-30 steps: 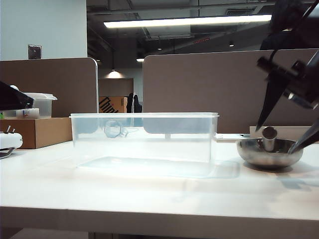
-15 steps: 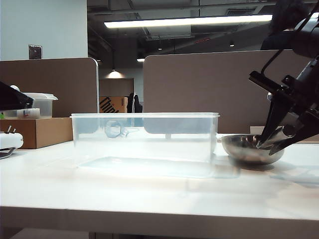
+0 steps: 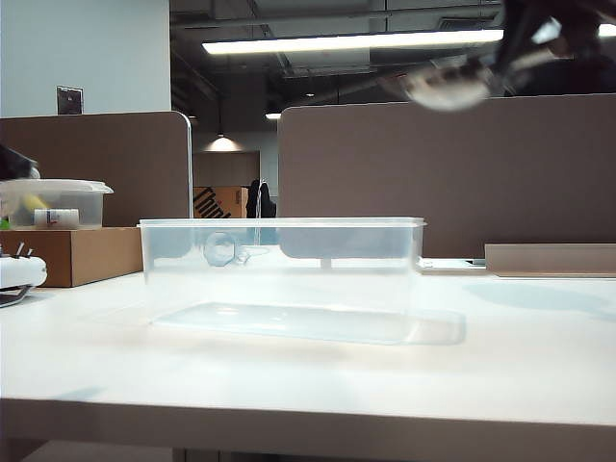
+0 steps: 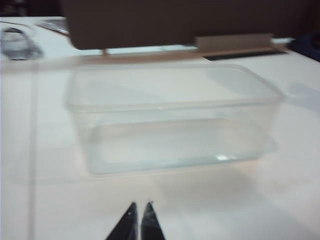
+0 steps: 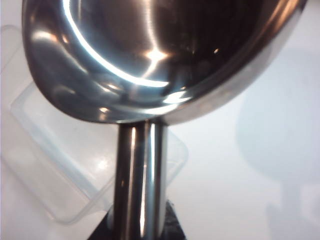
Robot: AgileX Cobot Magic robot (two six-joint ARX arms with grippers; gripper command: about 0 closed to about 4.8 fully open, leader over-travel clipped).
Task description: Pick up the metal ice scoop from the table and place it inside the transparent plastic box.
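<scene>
The metal ice scoop (image 3: 445, 89) hangs blurred high in the air at the upper right of the exterior view, above the right end of the transparent plastic box (image 3: 281, 276). My right gripper (image 5: 139, 227) is shut on the scoop's tubular handle (image 5: 138, 180); the shiny bowl (image 5: 150, 55) fills that wrist view, with a corner of the box (image 5: 60, 165) on the table below. The box stands lidless on the white table (image 3: 308, 385). My left gripper (image 4: 138, 207) is shut on nothing, held up above the table, off to the left; it does not show in the exterior view.
A cardboard box (image 3: 72, 252) stands at the left with a small clear lidded container (image 3: 56, 202) on it. A white object (image 3: 17, 272) lies at the left edge. Brown partitions (image 3: 452, 173) run behind the table.
The right gripper closed on the scoop's handle, dragged it left on the table, then lifted it high above the box's right end. The dark left arm at the left edge has pulled back.
</scene>
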